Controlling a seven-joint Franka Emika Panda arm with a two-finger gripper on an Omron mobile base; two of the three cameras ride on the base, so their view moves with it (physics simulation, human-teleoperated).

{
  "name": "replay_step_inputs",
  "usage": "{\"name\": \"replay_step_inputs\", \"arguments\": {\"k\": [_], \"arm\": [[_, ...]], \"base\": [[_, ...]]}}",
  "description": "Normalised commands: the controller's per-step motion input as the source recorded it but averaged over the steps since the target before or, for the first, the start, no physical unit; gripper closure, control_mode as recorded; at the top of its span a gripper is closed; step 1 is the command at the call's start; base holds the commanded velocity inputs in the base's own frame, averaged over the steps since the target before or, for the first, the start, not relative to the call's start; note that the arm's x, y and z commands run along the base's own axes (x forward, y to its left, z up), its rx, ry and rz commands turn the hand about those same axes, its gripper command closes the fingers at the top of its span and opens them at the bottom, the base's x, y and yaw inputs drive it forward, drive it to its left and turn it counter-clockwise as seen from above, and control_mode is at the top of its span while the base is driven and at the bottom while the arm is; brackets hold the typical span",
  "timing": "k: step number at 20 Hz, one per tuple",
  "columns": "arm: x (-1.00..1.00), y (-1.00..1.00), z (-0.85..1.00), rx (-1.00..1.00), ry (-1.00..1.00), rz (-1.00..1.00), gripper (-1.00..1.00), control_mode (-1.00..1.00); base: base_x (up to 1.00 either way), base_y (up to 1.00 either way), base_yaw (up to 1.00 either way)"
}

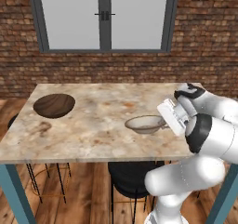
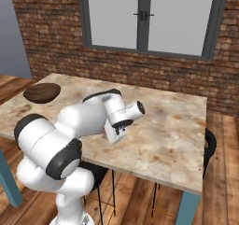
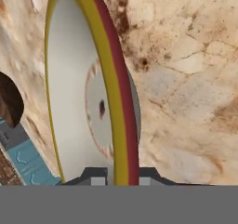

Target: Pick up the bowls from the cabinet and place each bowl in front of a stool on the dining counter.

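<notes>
Two bowls on the dining counter (image 1: 93, 135). One is the dark bowl (image 1: 54, 105), wide, shallow, round, wood-grained brown, sitting near the counter's far left corner in the left base view. The other is the pale bowl (image 1: 146, 124), smaller, cream-grey inside with a thin tan rim, near the counter's near edge toward its right end.

The gripper (image 1: 163, 122) is closed on the pale bowl's right rim. In the hand view the rim (image 3: 118, 102) runs edge-on between the two dark fingertips (image 3: 95, 175), with a yellow band and a dark red band along it, and a faint ring mark shows on the smooth inner face. Whether the bowl's base touches the counter or hangs just above it cannot be told.

Counter top: one long rectangular slab, beige marble with rust veining, matte, on slim teal legs (image 1: 14, 190).

Stools: two visible in the left base view. One black stool (image 1: 128, 176) with a round seat sits under the near edge, below the pale bowl; the left stool (image 1: 13, 121) shows just a dark seat edge by the left end, with thin metal legs below.

Behind: one brick wall (image 1: 204, 42), rough red-brown, and one grey-framed window (image 1: 104, 18) with two panes. Floor (image 1: 88, 195) is wood plank.
</notes>
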Motion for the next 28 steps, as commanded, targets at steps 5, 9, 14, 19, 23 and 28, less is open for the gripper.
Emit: {"name": "replay_step_inputs", "arguments": {"k": [5,9,14,19,23,28], "arm": [[0.88,0.0,-0.68,0.03,0.02,0.13,1.0,-1.0],[0.78,0.0,-0.56,0.03,0.0,0.11,1.0,-1.0],[0.39,0.0,-0.51,0.02,0.02,0.1,1.0,-1.0],[0.0,0.0,0.0,0.0,0.04,0.01,1.0,-1.0],[0.0,0.0,0.0,0.0,0.0,0.0,1.0,-1.0],[0.0,0.0,0.0,0.0,0.0,0.0,1.0,-1.0]], "base": [[0.0,0.0,0.0],[0.0,0.0,0.0],[0.0,0.0,0.0],[0.0,0.0,0.0],[0.0,0.0,0.0],[0.0,0.0,0.0]]}}
